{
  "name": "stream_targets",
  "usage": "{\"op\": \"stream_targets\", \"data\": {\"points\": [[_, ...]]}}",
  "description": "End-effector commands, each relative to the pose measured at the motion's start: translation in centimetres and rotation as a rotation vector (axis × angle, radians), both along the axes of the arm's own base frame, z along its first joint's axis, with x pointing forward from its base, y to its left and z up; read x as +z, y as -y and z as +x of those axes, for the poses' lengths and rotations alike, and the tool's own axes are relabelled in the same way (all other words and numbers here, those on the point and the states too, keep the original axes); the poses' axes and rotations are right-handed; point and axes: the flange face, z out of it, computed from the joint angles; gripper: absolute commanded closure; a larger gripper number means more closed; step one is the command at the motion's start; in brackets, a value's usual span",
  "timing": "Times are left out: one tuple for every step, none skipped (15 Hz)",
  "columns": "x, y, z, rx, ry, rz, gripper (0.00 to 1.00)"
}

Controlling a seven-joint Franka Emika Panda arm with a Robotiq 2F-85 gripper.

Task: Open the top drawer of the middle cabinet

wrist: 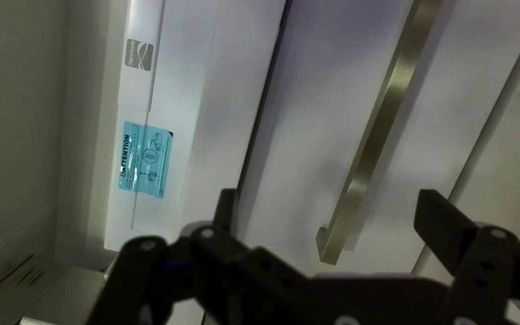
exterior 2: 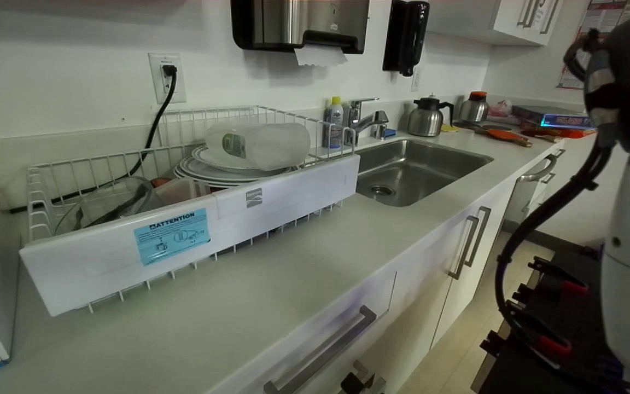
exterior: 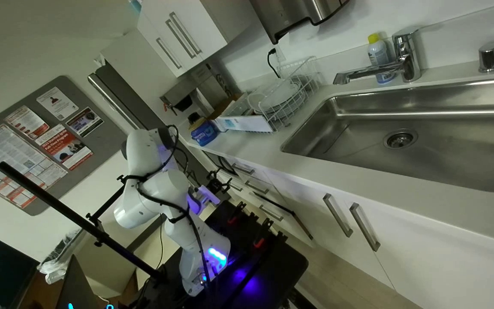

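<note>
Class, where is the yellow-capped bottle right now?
In both exterior views, the yellow-capped bottle stands behind the sink, just left of the faucet's upright body as pictured.

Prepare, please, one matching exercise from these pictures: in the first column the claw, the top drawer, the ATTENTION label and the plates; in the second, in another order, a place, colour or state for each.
Column 1
1. claw
2. top drawer
3. ATTENTION label
4. plates

Column 2
A. closed
B. in the rack
C. open
D. blue

Right pairs: 1-C, 2-A, 3-D, 4-B.
</note>
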Motion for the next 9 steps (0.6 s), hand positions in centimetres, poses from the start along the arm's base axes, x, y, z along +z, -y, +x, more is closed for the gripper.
{"op": "stream_targets", "data": {"points": [[-1.2,-0.1,1.7,-0.022,0.038,0.006,0.0],[-1.4,-0.2,2.0,-0.03,0.037,0.008,0.0],[-1.7,-0.2,2.3,-0.04,0.038,0.013,0.0],[-1.9,-0.4,2.5,-0.044,0.039,0.021,0.0],[-2.0,-0.6,2.7,-0.046,0.043,0.026,0.0],[-2.1,-0.8,2.9,-0.043,0.057,0.034,0.0],[-2.1,-1.0,3.0,-0.041,0.068,0.042,0.0],[-2.2,-1.2,3.2,-0.041,0.078,0.046,0.0],[-2.2,-1.3,3.4,-0.041,0.088,0.049,0.0]]}}
